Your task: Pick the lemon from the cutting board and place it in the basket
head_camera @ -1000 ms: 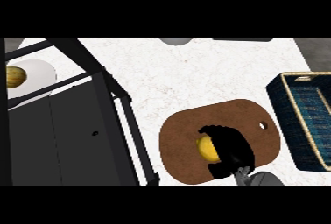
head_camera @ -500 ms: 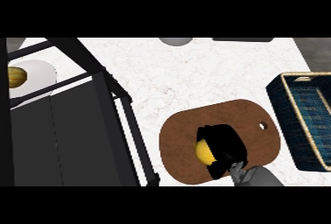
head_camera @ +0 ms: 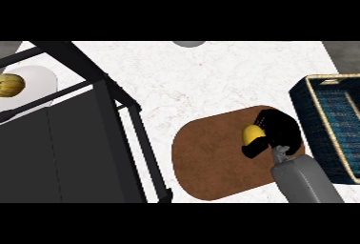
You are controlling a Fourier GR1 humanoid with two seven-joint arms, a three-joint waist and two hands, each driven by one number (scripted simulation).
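You see the right hand (head_camera: 275,129) curled round the lemon (head_camera: 251,134), fingers over its top and right side, thumb below it. Only the lemon's left part shows, yellow against the black hand. The lemon sits over the right half of the cutting board (head_camera: 211,159), a brown rounded slab lying on the white marbled desk (head_camera: 204,81). You cannot tell from this view whether the lemon touches the board or is just above it.

The right forearm (head_camera: 306,181) is grey and enters from the lower edge at the right, crossing the board's lower right corner.

The basket (head_camera: 330,124) stands at the right edge of the view, beside the board: dark blue weave with a pale tan rim, long side running up and down the view, part of it cut off by the frame. The hand and lemon are near its left wall but apart from it.

At the left you see a black frame rack (head_camera: 84,143) with dark panels, covering much of that side. Behind its bars lies a white plate (head_camera: 35,86) with a small yellowish fruit (head_camera: 10,85) on its left part.

A grey round object (head_camera: 188,43) shows partly at the top edge of the desk.

The left hand appears nowhere in this view.
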